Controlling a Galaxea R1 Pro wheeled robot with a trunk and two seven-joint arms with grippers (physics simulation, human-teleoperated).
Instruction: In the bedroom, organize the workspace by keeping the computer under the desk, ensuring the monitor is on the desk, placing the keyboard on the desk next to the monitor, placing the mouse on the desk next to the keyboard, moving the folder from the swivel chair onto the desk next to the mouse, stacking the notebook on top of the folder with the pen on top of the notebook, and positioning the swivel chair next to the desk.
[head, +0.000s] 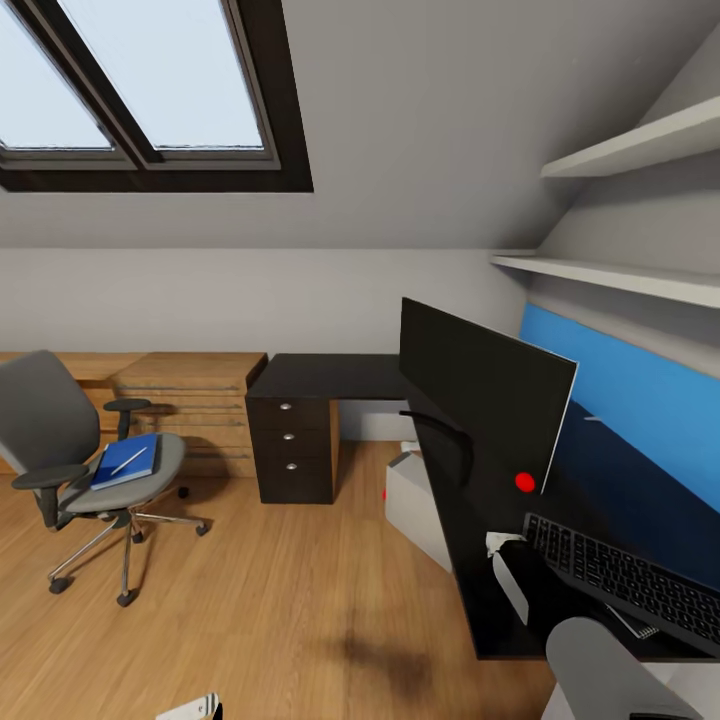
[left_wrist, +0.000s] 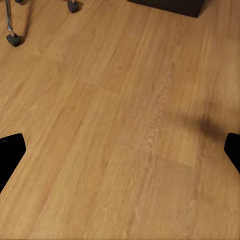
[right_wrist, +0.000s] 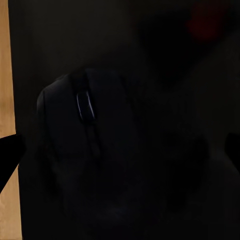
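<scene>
The grey swivel chair (head: 60, 450) stands on the floor at the left, away from the black desk (head: 330, 377). On its seat lies the blue folder (head: 118, 468) with the white pen (head: 130, 460) across it. The wide black monitor (head: 490, 395) and the keyboard (head: 625, 580) are on the desk at the right. A thin grey-white edge by the keyboard looks like the notebook (head: 632, 623). The pale computer (head: 415, 505) sits under the desk. My right gripper (right_wrist: 120, 152) hovers open over the black mouse (right_wrist: 85, 145) near the desk's edge. My left gripper (left_wrist: 120, 150) is open over bare floor.
A black three-drawer unit (head: 292, 450) stands under the desk's far wing, with a light wooden chest (head: 185, 400) beside it. Two chair casters (left_wrist: 12, 39) show in the left wrist view. Wooden floor (head: 280, 600) lies open between chair and desk. Shelves (head: 620, 275) hang above the desk.
</scene>
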